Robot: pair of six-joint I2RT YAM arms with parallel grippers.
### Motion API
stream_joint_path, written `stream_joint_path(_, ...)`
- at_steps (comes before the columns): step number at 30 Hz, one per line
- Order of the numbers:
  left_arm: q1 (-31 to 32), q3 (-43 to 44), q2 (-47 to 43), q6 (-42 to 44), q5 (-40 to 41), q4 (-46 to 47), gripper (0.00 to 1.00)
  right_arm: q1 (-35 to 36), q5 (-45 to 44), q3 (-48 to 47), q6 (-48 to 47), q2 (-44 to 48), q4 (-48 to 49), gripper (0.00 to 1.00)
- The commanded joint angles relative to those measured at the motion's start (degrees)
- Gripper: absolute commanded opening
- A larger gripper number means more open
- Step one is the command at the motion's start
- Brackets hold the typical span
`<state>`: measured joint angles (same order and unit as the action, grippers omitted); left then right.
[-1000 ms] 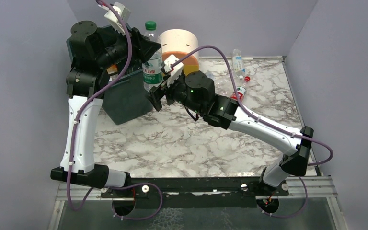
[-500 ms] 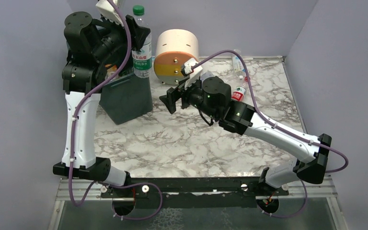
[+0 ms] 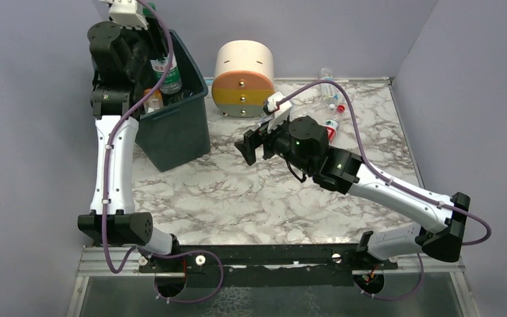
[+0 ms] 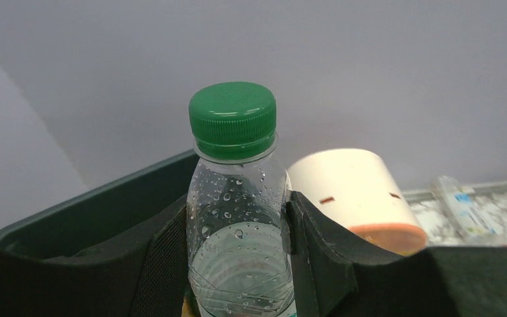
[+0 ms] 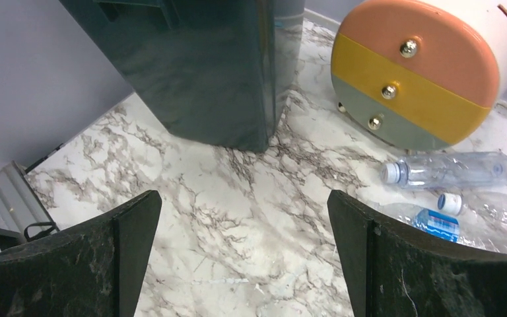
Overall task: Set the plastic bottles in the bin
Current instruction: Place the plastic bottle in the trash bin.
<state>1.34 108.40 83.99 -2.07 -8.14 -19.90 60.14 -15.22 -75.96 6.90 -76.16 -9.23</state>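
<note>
White link shells and black joints on left arm (image 3: pixel 111 168) and right arm (image 3: pixel 396 191). Purple cable (image 3: pixel 103 198) runs along each. Green LED (image 3: pixel 297 140) on right wrist. Fingers of right gripper (image 5: pixel 244 257) matte black, speckled.

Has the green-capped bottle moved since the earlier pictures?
Yes. The green-capped bottle, held by the left gripper, moved left, away from the round drawer unit, and is now over the bin.

Plain lilac-grey walls (image 3: pixel 475 79) box in a marble-veined tabletop (image 3: pixel 237 191) — evenly lit.
</note>
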Motion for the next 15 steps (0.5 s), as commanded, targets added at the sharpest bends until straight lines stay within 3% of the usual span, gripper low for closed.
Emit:
stream_joint_path(1, -4.79, -1.85, 0.19, -4.07, 1.61, 11.21, 0.47, -1.03, -2.56, 2.24, 0.78, 3.61, -0.99, 1.00)
stream_joint_path(15, -8.20, -12.36, 6.92, -6.40, 2.78, 31.02, 0.48, -2.69, -3.05, 4.69, 1.76, 6.09, -3.79, 1.00)
